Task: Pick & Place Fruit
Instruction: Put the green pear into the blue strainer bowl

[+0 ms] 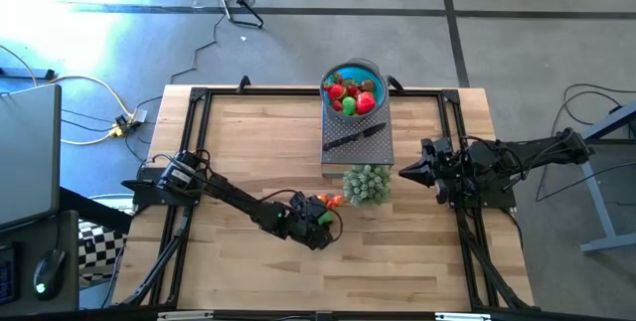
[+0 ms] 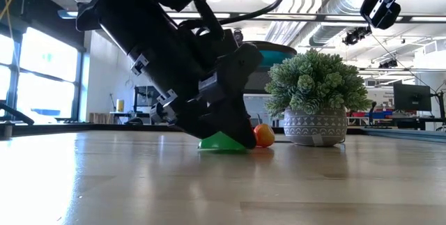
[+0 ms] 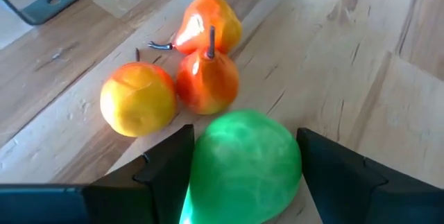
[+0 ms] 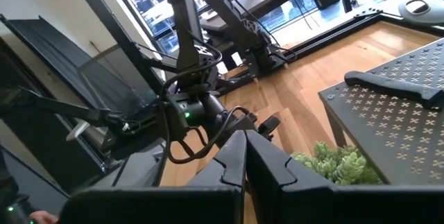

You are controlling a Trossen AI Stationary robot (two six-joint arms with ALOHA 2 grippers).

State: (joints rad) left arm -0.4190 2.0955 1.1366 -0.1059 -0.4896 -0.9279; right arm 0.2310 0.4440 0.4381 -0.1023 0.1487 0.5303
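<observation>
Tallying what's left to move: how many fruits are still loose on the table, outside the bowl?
4. A green fruit sits between the left end effector's fingers. Just beyond it cluster a yellow-orange round fruit and two orange-red pears. The arm may hide others.

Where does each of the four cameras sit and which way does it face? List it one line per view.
High: above the table, straight down; both arms, blue bowl, potted plant.
Low: table height, level across; left arm over the green fruit, with the plant's pot behind.
Left wrist: on the left arm, looking down; its fingers flank the green fruit, three orange fruits beyond.
Right wrist: on the right arm, facing the left arm; own fingers shut.
Shared: high, low and left wrist all show the green fruit.
</observation>
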